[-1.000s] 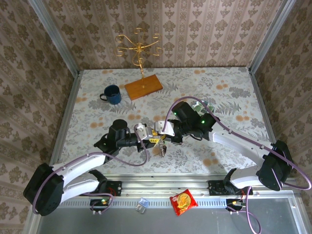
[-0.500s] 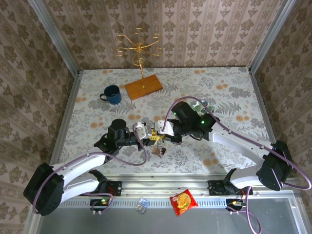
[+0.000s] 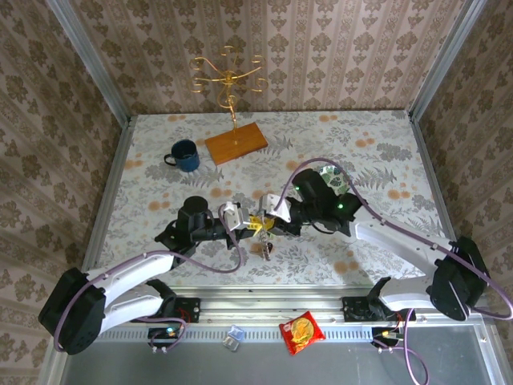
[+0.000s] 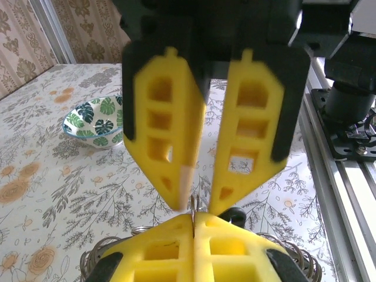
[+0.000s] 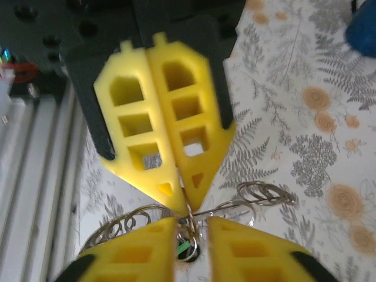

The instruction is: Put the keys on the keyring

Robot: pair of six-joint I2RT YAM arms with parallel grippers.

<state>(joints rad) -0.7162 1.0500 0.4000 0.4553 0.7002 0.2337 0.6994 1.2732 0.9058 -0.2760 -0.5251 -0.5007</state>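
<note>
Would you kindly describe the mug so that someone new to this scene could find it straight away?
Start at the gold wire stand on its wooden base near the far edge of the table. Just left of that base sits the mug. It is dark blue with a side handle, unlike the flat brown base.

The top view shows most of the keys (image 5: pixel 185 247)

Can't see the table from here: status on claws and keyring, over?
Left claw shut on keyring. Right claw open, tips beside the ring. Blue mug far back, not obstructing.
</note>
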